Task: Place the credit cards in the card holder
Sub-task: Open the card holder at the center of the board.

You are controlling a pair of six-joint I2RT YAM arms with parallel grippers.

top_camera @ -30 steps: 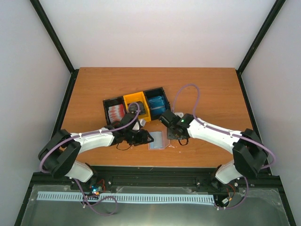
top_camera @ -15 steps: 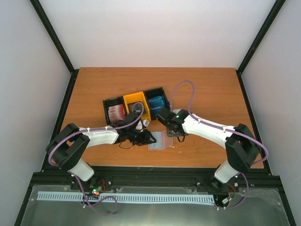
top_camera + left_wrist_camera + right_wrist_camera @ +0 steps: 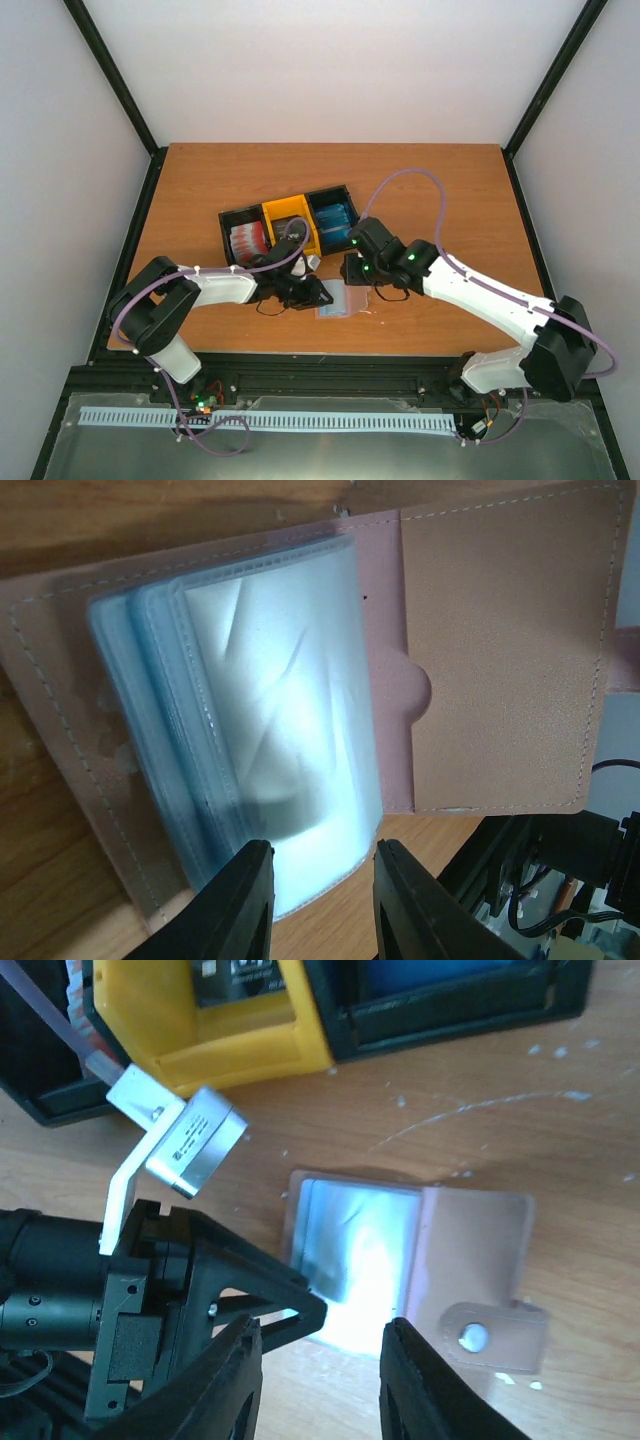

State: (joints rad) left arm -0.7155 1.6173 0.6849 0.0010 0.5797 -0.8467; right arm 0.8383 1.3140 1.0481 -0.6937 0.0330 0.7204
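Right now the left gripper [image 3: 322, 852] has its jaws parted at the near edge of the clear sleeves [image 3: 270, 700], with nothing visibly pinched. The right gripper [image 3: 322, 1326] hangs above the same spot, its jaws also apart and empty.

The card holder [image 3: 340, 298] lies spread open on the table [image 3: 200, 180], just in front of the three-bin tray [image 3: 225, 215]. The red cards [image 3: 246, 238] and light blue cards [image 3: 333, 217] sit in the tray's end bins; no card is in a sleeve yet.

I judge the step to be opening a sleeve. To do it well, the left fingers should take only the top sleeve's lip, not the stack, and hold the holder flat while the right arm fetches a card.

Room is tight, since the two grippers nearly meet over the holder, with the tray wall just behind and the table's near edge close. Bare wood lies to both sides and beyond the tray.
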